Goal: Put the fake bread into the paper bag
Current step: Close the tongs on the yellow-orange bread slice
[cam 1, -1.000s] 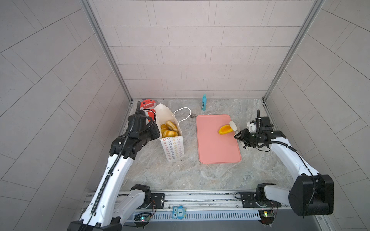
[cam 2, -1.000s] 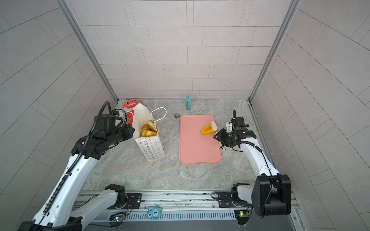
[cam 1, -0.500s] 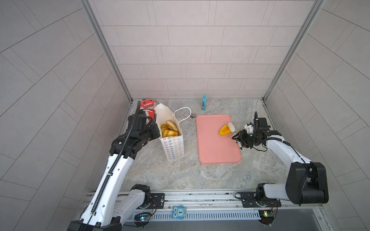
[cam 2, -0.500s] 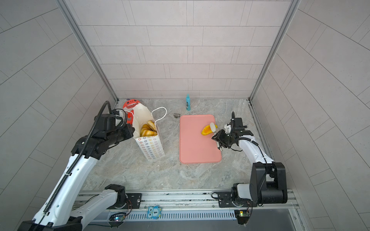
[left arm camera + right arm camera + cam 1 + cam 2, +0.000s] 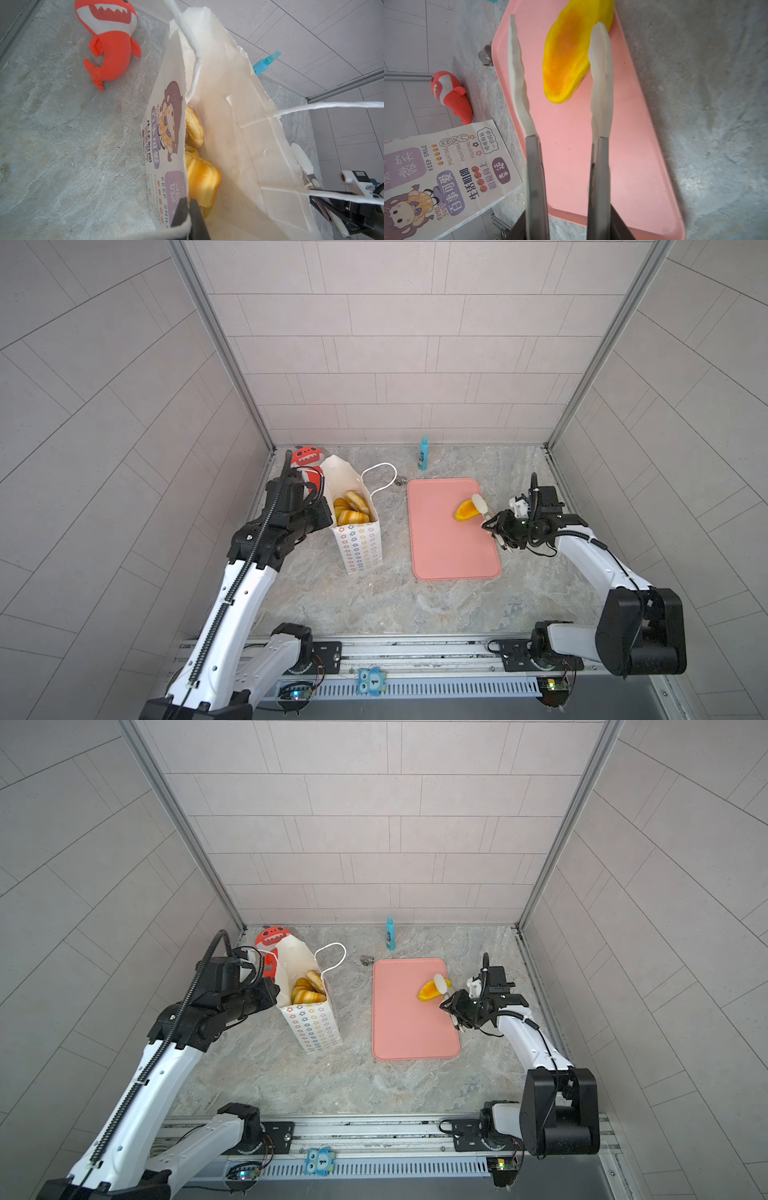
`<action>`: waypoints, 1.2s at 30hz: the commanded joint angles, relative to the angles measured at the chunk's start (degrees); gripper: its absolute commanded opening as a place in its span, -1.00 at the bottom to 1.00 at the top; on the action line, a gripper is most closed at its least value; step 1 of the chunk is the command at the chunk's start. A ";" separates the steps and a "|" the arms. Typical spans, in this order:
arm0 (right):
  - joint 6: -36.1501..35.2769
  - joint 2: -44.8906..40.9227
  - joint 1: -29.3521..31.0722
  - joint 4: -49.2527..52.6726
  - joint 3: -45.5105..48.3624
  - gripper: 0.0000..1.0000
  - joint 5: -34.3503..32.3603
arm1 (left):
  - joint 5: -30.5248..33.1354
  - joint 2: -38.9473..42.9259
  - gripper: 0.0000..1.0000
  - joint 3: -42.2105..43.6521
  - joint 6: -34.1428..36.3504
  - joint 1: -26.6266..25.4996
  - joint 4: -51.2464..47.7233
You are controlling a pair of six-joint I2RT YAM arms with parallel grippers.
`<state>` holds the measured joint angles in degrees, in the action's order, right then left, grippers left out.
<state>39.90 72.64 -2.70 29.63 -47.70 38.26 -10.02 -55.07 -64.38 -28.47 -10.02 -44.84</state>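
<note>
Most bread (image 5: 351,509) already in bag (image 5: 359,545); one loaf (image 5: 571,54) left on tray (image 5: 449,547). L gripper (image 5: 188,209) clamped on bag rim, holding it open. R gripper (image 5: 560,62) open, straddling loaf, prob. touching one finger, not yet gripped.

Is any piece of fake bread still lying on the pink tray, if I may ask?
Yes, one yellow-orange bread piece lies on the pink tray.
</note>
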 commanded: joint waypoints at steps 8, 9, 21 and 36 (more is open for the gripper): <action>-1.04 -3.31 -0.29 2.28 0.50 -0.06 -1.26 | 0.45 0.00 -0.87 0.66 0.70 0.35 -0.05; -1.13 -2.95 -0.29 2.20 0.59 -0.06 -1.21 | 0.49 0.02 -0.87 0.59 0.70 0.29 -0.11; -0.88 0.73 -0.31 -0.92 1.64 -0.06 -0.57 | 0.74 -0.11 -0.87 0.79 0.61 0.33 -0.16; 0.88 5.63 -0.29 -6.13 1.23 -0.08 0.86 | 1.13 -0.57 -0.87 0.86 0.61 0.34 -0.11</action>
<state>39.77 77.65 -2.70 25.78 -45.93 38.44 -9.87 -55.35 -64.25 -28.47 -10.02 -44.40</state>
